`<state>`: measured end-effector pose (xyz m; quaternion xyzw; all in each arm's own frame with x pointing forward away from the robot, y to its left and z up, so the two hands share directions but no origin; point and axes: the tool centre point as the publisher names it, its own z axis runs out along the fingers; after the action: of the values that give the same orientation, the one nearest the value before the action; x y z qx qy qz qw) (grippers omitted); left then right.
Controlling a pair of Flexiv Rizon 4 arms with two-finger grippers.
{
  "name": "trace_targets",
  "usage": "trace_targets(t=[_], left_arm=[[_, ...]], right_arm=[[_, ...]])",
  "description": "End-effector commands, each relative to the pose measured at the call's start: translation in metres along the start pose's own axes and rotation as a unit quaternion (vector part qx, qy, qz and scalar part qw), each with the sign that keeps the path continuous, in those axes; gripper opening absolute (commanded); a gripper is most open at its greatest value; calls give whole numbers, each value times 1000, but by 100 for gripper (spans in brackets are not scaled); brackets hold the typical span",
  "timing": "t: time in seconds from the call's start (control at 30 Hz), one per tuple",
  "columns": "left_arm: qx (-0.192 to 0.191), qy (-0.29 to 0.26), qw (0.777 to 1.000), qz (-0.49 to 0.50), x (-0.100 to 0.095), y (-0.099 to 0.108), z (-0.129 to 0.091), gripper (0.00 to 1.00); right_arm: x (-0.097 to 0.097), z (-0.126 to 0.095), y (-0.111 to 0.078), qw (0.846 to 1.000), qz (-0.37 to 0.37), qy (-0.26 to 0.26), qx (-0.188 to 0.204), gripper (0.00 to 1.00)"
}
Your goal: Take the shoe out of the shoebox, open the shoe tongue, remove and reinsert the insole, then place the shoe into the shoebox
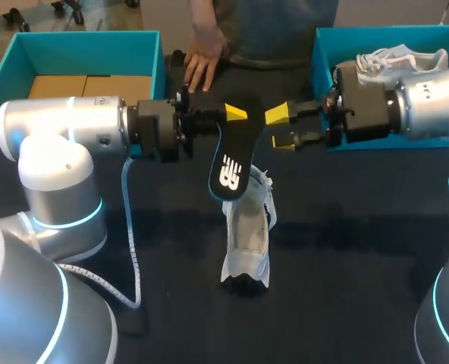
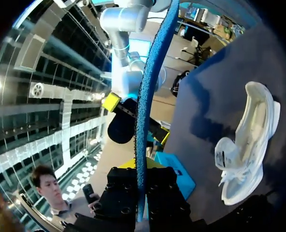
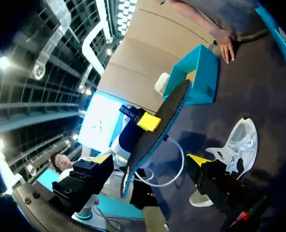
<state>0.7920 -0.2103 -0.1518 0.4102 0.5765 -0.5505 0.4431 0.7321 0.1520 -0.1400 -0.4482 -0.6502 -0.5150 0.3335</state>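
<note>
Above the middle of the dark desk (image 1: 346,250), a black insole (image 1: 230,155) held upright, white-marked end down and facing the head camera, blue underside showing edge-on in the left wrist view. Left fingers (image 1: 234,114) clenched on the insole's upper end from two sides, at the end of the left arm (image 1: 80,125) coming in level from the left. Right fingers (image 1: 280,121) released and spread apart, just beside the insole's upper end on its right, gripping nothing, at the end of the right arm (image 1: 429,102) coming in from the right. Directly below the insole, a white shoe (image 1: 247,235) resting on the desk, opening facing up, laces loose at its far end; contact with the insole's lower end impossible to tell. Along the desk's far edge, two teal boxes: left shoebox (image 1: 145,42) holding brown cardboard, right shoebox (image 1: 323,53) holding a second white shoe (image 1: 395,59). Between the boxes, a person's hand (image 1: 202,64) resting on the desk. Beneath the left arm, a white cable (image 1: 133,258) trailing across the desk.
</note>
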Motion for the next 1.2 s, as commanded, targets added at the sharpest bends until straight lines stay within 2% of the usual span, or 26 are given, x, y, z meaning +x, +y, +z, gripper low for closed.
trace_targets(t=[0.03, 0.9, 1.07, 1.2], left_arm=[[-7, -8, 1000, -9, -3, 1, 1, 0], [-7, -8, 1000, -9, -3, 1, 1, 0], [-7, -8, 1000, -9, -3, 1, 1, 0], [-7, -8, 1000, -9, -3, 1, 1, 0]], right_arm=[[0, 2, 3, 994, -10, -59, 95, 100], [0, 2, 3, 994, -10, -59, 95, 100], [-3, -19, 8, 977, -148, -80, 134, 100], [0, -30, 8, 957, -218, -104, 159, 100]])
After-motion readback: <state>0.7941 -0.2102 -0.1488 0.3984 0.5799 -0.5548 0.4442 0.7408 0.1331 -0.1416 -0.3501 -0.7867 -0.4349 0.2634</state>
